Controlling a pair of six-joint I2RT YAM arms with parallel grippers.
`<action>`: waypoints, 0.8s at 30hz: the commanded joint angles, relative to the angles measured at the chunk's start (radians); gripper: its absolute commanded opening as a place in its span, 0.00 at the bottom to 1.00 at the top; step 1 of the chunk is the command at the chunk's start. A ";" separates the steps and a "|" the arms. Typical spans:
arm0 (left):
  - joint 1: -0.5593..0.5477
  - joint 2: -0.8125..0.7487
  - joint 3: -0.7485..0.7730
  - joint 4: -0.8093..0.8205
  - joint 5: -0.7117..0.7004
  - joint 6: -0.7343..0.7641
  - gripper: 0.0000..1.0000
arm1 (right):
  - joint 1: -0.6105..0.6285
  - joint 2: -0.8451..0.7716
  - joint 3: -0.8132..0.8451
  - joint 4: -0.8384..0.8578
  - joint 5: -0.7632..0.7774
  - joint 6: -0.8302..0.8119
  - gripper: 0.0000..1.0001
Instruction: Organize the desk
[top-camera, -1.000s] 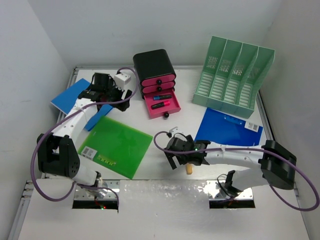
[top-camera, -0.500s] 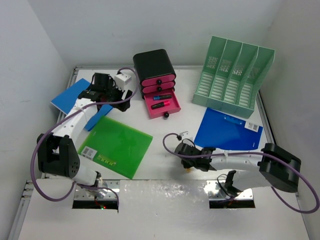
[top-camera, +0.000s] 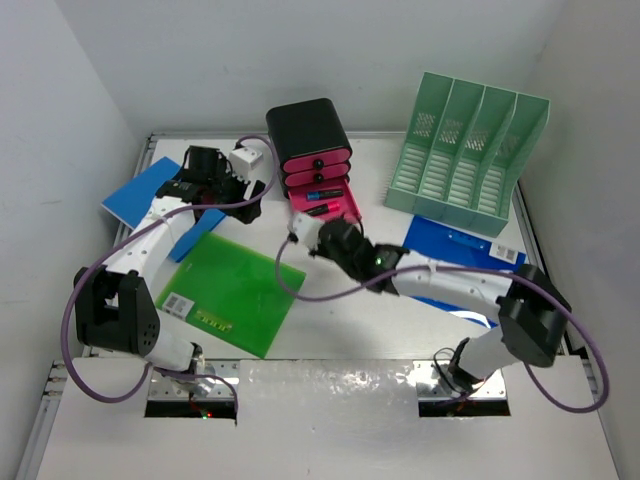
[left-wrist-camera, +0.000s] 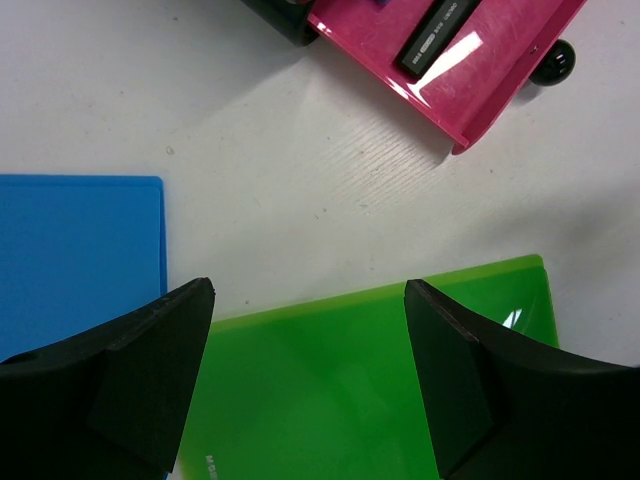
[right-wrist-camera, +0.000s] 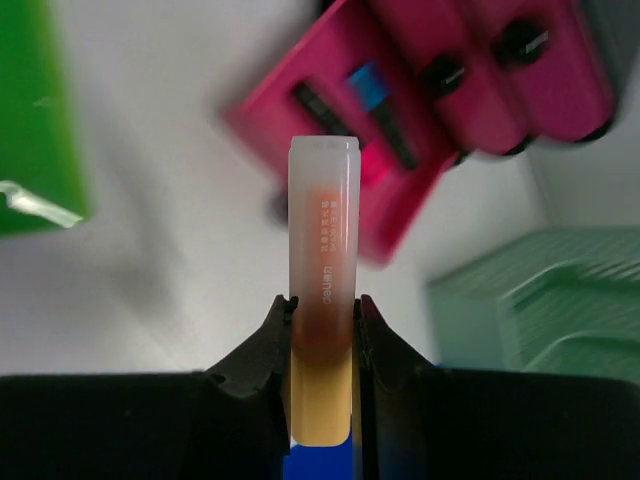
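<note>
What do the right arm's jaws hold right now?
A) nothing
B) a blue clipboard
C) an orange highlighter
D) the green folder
C: in the right wrist view the jaws are clamped on the sides of an orange highlighter with a clear cap.

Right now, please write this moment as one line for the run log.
right hand: shut on highlighter, near open pink drawer | left hand: open, above green folder

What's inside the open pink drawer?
Two markers lie in the open drawer: one dark with blue, one dark with pink. The right gripper, holding a highlighter, covers its front end in the top view.
</note>
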 joint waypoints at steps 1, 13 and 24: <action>0.010 -0.016 0.003 0.010 0.019 0.002 0.75 | -0.132 0.100 0.148 0.083 -0.100 -0.491 0.00; 0.010 0.011 0.001 0.021 0.010 0.004 0.75 | -0.339 0.543 0.750 -0.478 -0.456 -0.894 0.00; 0.010 0.025 0.003 0.024 0.006 0.002 0.75 | -0.365 0.690 0.770 -0.494 -0.436 -0.916 0.00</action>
